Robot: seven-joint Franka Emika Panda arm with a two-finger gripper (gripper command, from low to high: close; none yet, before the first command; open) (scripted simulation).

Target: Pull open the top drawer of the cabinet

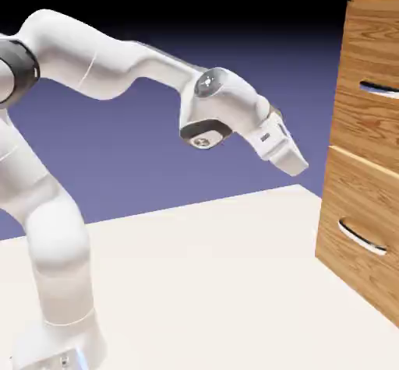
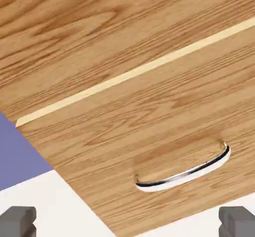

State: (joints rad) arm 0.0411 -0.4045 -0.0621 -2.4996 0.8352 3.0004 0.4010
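Backdrop: a plain blue-violet wall fading to black above, behind a pale cream table (image 1: 195, 283).
Cabinet: a tall boxy light-brown wood-grain cabinet (image 1: 354, 228) stands at the right edge of the exterior view, with two stacked drawer fronts.
Top drawer: the upper light-brown wood-grain front (image 1: 372, 57) looks fully shut; its slim curved silver bar handle (image 1: 380, 89) is cut off by the frame edge.
Lower drawer: the matching front below (image 1: 360, 228) carries its own silver bar handle (image 2: 184, 173), the only handle the hand view shows.
Gripper: the white two-finger gripper (image 1: 294, 162) hangs in the air, well apart from the cabinet and angled down toward it; the grey fingertips (image 2: 17, 220) sit wide apart with nothing between them.
Risk, wrong drawer: the hand camera faces the lower handle, so a straight advance would likely grab that one.
Risk, missed hook: the top handle sits higher than the gripper; coming in too low would likely bump bare wood.
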